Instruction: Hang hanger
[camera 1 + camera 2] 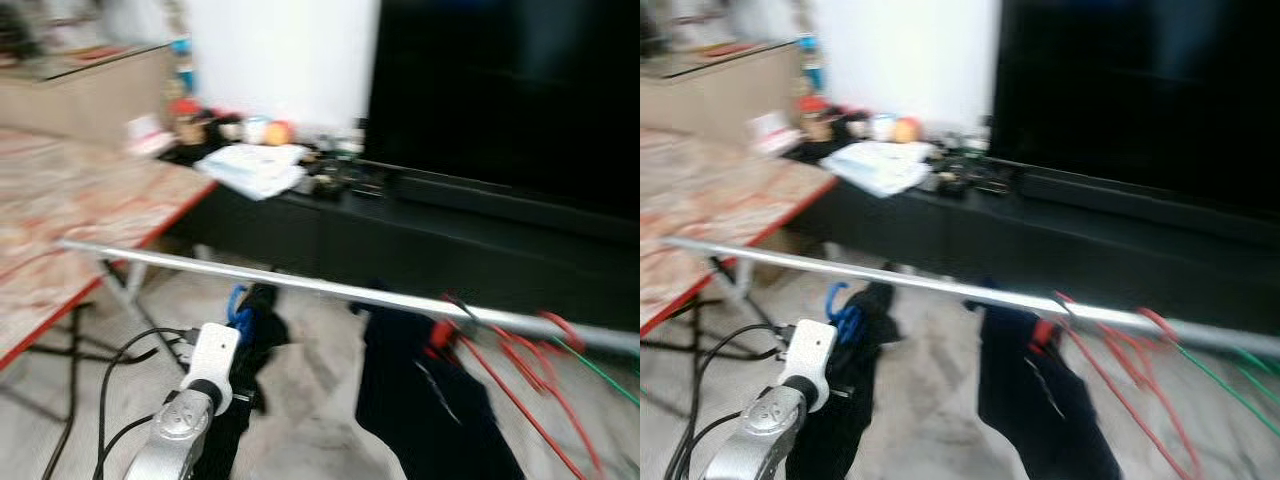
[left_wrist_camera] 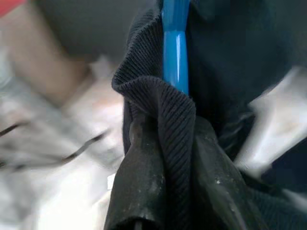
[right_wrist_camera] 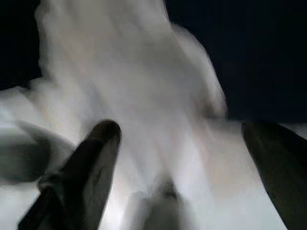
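A silver rail (image 1: 330, 288) runs across in front of me. Red hangers (image 1: 520, 360) and a green hanger (image 1: 600, 372) hang at its right end, with a dark garment (image 1: 420, 400) beneath them. My left gripper (image 2: 175, 129) is shut on a blue hanger (image 2: 175, 48) that carries a dark ribbed garment (image 2: 163, 110). In the eye views that hanger (image 1: 238, 303) hangs just below the rail, above my left arm (image 1: 195, 400). My right gripper (image 3: 182, 143) stands open over pale floor with nothing between its fingers (image 3: 91, 163).
A marble-patterned table with a red edge (image 1: 90, 210) stands on the left. A black TV (image 1: 500, 90) sits on a low black cabinet (image 1: 400, 230) cluttered with small items (image 1: 260, 160). Black cables (image 1: 110, 380) loop from my left arm.
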Motion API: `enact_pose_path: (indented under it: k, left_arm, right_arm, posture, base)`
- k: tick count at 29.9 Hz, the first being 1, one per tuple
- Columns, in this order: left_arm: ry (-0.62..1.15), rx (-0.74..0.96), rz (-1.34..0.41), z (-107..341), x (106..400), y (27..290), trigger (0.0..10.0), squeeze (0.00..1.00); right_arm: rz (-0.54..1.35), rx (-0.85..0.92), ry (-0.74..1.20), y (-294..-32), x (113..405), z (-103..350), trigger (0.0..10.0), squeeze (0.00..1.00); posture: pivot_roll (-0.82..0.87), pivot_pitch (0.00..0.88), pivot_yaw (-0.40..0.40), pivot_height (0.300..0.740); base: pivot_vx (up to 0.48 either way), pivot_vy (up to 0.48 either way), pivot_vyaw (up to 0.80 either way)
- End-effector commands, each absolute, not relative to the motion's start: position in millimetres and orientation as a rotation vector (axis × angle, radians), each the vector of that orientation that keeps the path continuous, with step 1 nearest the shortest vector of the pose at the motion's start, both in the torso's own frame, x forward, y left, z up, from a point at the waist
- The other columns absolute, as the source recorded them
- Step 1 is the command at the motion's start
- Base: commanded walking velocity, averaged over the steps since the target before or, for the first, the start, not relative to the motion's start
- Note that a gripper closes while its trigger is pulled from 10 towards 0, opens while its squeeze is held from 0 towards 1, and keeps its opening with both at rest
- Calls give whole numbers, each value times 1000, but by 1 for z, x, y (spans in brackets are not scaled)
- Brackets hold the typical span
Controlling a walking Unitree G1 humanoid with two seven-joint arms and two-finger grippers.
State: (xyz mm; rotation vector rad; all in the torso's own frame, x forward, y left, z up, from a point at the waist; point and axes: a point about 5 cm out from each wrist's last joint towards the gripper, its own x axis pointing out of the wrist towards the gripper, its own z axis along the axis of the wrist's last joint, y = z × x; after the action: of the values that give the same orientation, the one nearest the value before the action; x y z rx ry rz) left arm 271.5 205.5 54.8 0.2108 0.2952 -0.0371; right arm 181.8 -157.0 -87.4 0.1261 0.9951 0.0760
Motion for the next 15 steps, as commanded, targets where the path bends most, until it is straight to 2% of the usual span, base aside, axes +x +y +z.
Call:
enact_pose_path:
  k: [1, 7, 15]
  left_arm:
    - [240, 190, -70, 64, 278, 191, 10000, 0]
    - [271, 204, -124, 60, 272, 186, 10000, 0]
    - [234, 227, -157, 75, 290, 185, 10000, 0]
  right_arm:
    - [53, 119, 1017, -166, 171, -91, 10000, 0]
    - [59, 124, 1012, -166, 172, -91, 10000, 0]
    - [62, 117, 1011, -167, 172, -91, 10000, 0]
  posture:
    - [112, 0, -36, 740]
    - [118, 0, -40, 740]
    - [110, 2, -43, 740]
  base:
    - [0, 0, 0]
    - [0, 0, 0]
    - [0, 0, 0]
